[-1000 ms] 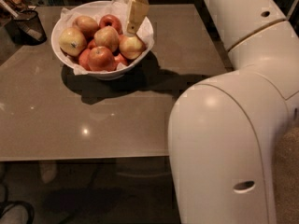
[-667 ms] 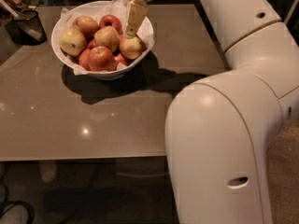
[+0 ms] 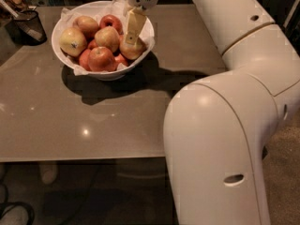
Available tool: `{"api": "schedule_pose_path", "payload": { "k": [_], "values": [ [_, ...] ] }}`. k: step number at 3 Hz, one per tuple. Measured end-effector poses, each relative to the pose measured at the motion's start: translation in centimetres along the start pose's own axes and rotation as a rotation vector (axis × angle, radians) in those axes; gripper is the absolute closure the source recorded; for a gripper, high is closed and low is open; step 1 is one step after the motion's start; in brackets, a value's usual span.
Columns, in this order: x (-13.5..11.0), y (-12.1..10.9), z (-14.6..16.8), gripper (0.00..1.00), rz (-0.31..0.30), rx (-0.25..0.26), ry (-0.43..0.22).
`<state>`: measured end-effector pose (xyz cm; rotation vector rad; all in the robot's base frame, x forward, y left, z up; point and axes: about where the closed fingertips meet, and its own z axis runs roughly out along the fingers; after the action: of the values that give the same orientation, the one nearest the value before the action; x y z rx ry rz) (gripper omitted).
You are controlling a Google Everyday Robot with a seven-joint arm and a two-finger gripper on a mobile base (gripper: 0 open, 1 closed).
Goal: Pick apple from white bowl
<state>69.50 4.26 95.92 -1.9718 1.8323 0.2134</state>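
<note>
The white bowl stands on the far left part of the table, lined with white paper and holding several apples. The pale yellow-gold apple with a red blush lies at the bowl's right side. My gripper reaches down from the top of the view and sits right on top of this apple, hiding part of it. A yellow apple with a small dark sticker lies at the bowl's left. A small red apple lies at the back.
The brown table runs to a front edge low in the view. A dark mesh basket stands at the far left corner. My big white arm fills the right side. Shoes show on the floor at bottom left.
My gripper has come down a little and slightly left, closer onto the apple at the bowl's right side. The bowl and apples have not moved.
</note>
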Motion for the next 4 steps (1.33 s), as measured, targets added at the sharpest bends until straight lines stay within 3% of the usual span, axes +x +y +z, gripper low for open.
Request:
{"api": "schedule_pose_path", "payload": {
  "k": [2,4],
  "values": [
    [1.3,0.6,1.8,0.25,0.023,-0.040,0.015],
    [2.5,0.2,2.5,0.27,0.035,-0.046,0.038]
  ]
}}
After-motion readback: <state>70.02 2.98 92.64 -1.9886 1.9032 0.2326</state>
